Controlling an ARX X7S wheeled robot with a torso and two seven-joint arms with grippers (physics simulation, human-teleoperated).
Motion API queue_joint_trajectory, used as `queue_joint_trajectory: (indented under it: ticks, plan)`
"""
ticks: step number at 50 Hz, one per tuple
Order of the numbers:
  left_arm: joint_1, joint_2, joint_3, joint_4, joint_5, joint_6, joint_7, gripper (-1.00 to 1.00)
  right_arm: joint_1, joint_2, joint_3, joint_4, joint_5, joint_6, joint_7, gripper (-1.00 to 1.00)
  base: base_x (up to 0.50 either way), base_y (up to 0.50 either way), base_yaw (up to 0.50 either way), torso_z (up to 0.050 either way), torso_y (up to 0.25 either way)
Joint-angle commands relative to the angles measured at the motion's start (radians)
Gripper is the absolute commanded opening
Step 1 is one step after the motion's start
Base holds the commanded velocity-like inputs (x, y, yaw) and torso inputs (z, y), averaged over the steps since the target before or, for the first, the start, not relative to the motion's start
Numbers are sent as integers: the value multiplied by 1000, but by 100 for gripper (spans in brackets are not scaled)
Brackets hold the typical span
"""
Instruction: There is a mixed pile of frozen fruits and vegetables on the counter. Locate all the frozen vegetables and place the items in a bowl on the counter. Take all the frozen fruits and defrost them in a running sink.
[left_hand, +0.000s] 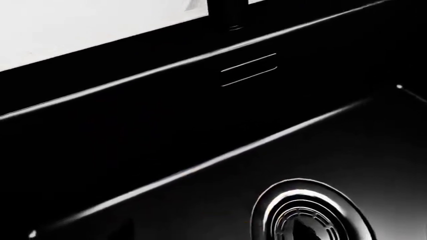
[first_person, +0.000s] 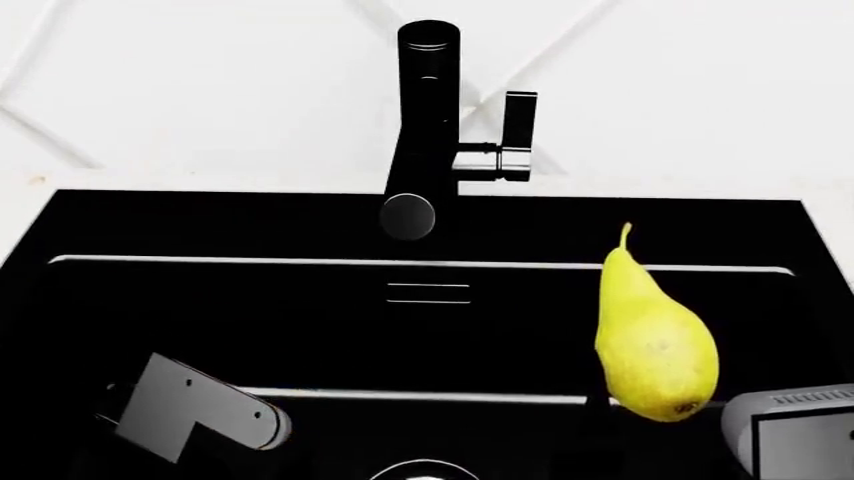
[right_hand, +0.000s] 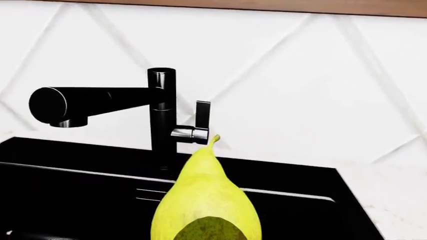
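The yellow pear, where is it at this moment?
In the head view the yellow pear stands stem up over the right part of the black sink, right of the faucet.

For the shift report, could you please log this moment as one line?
pear: upright over sink, right side | faucet: no water seen | right gripper: hidden | left gripper: over sink, left side

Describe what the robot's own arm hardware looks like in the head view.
Little of either arm shows. The left arm appears as a flat grey angular plate with a rounded end and a stepped notch, on a dark body. The right arm shows as a pale silver-grey housing with rounded corners, a darker inset panel and a row of fine ridges along its top edge. No cables, markings or fingers are visible.
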Motion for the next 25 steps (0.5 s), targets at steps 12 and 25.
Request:
queue_joint_trajectory:
  ticks: [12,25]
  plan:
    - [1,-63,-364,444,-347,-199,-251,100,-13,-61,-12,63,-95,11,-72,-100,0,0,0,0,0]
    - [104,-184,-647,597,-592,-174,-381,100,2,-75,-41,75,-108,37,-80,-100,0,0,0,0,0]
